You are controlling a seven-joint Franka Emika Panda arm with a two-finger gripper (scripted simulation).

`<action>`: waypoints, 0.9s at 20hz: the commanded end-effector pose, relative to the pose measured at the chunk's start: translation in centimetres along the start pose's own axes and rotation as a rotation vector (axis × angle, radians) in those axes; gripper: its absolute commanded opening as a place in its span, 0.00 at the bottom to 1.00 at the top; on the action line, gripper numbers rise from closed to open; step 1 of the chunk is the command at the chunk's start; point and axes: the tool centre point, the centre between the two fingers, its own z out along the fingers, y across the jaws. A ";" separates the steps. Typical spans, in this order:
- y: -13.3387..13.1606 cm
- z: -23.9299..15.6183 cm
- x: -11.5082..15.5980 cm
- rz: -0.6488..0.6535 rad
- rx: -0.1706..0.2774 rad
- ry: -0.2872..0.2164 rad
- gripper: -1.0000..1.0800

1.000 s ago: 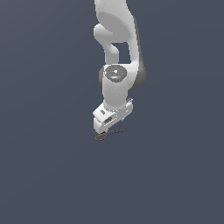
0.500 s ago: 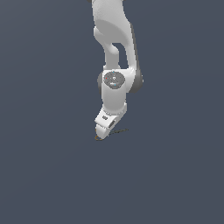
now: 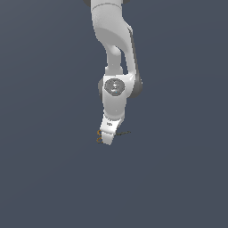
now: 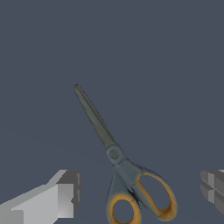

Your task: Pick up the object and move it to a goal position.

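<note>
Lowered and tilted since before, gripper (image 4: 138, 197) spread apart around scissors (image 4: 120, 168).

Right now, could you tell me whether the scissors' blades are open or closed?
Closed: in the wrist view the scissors show both blades together as one thin dark strip ending in one tip.

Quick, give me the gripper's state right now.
Gripper: open, holding nothing; its fingers stand wide on either side of the scissors, around the handle end, not touching them.
</note>
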 end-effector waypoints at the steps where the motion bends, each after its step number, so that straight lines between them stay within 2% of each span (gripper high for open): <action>1: -0.1 0.6 -0.1 -0.070 0.002 0.000 0.96; 10: -0.3 1.9 -0.4 -0.242 0.006 0.004 0.96; 18: -0.4 2.4 -0.5 -0.299 0.007 0.005 0.96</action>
